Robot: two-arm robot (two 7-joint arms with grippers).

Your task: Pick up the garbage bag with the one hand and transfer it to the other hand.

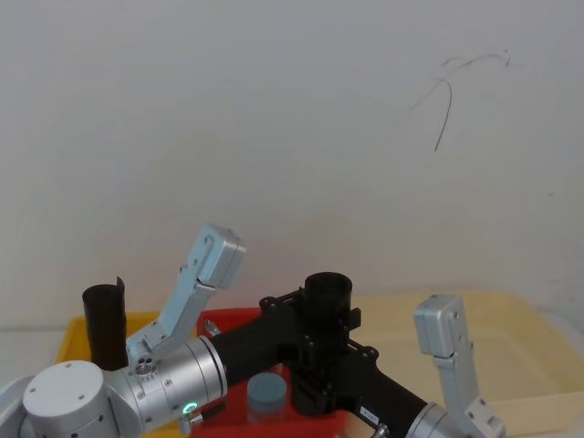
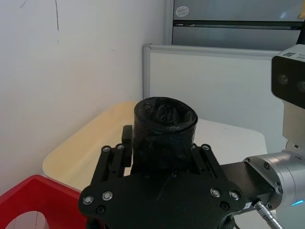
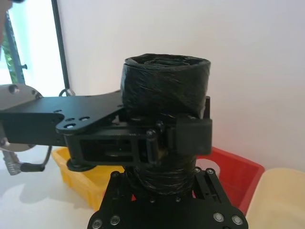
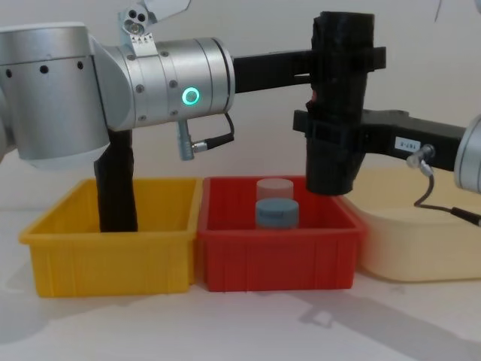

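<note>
The left claw is closed around the upper part of the garbage bag roll, one finger on each side of it. From the right wrist view its fingers press against the wrinkled black wrap just under the roll's top end. The right claw is closed on the same roll lower down, about at its middle, and carries a small white label on its side. The two claws reach in from opposite sides, the left above the right and near each other.

The roll stands upright in the air between them. Its bottom end hangs by the right side of a red bin and touches nothing below. Inside that bin sit a clear round pot and, just in front of it, a grey-blue round pot.

The left claw runs back to a fat silver arm with a glowing green ring. Under that arm a yellow bin touches the red bin's left side, and a second black roll stands in it, leaning slightly. On the red bin's right is a low cream tray, below the right arm. All three containers rest on a white surface in front of a white wall.
</note>
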